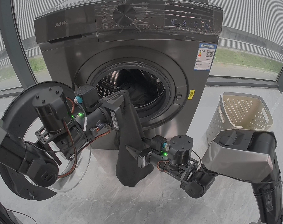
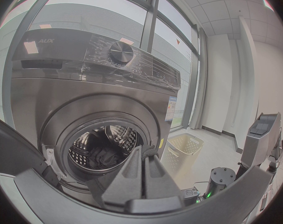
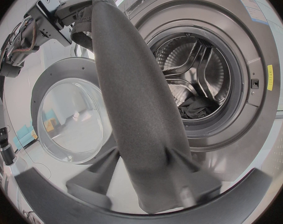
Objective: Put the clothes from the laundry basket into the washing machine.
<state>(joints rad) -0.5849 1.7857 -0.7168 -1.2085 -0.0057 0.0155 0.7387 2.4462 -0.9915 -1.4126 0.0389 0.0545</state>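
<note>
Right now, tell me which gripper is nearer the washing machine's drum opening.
Left. The left gripper, shut on the dark garment, is right in front of the drum opening. The right gripper is lower and farther out, its jaws open around the garment's hanging part.

Washing machine [image 1: 129, 47] centre, door [image 1: 14, 109] swung open to its left. Laundry basket [image 1: 219, 122] on floor, right of it. Clothes [image 1: 141, 91] in drum. Garment [image 1: 130, 134] hangs from left gripper [image 1: 122, 95] in front of opening, lower part btwn right gripper [image 1: 133, 153] fingers.
</note>
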